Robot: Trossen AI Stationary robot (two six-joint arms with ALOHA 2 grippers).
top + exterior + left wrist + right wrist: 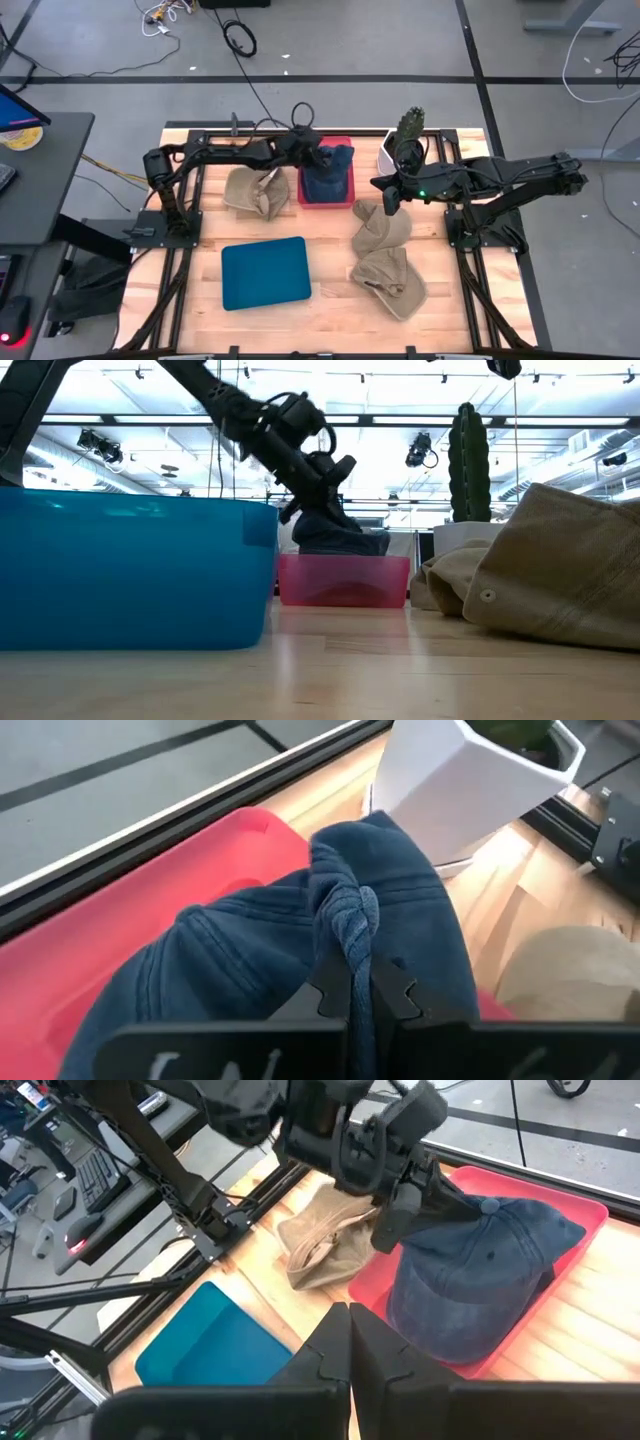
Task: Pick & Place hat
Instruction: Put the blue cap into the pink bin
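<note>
A navy blue hat (328, 172) (480, 1280) sits in a red tray (345, 203) (150, 890) at the table's far middle. My left gripper (318, 155) (362, 995) (320, 480) is shut on the hat at its left far side. My right gripper (386, 200) (350, 1345) is shut on nothing and hovers high to the right of the tray, above a tan hat (380, 228). In the low view the hat (335, 530) rises above the tray's rim (345, 580). My left gripper pinches a narrow strip of the hat's cloth (350, 930) between its two fingers (405, 995). It comes slanting down from the table's left (400, 1210). The hat's body stays in the red tray, its cloth drawn up toward the fingers.
A tan hat (255, 192) lies left of the tray, and another (392, 282) near the right front. A blue tray (265, 272) sits at the near middle. A white pot with a cactus (400, 145) stands close to the tray's right far corner.
</note>
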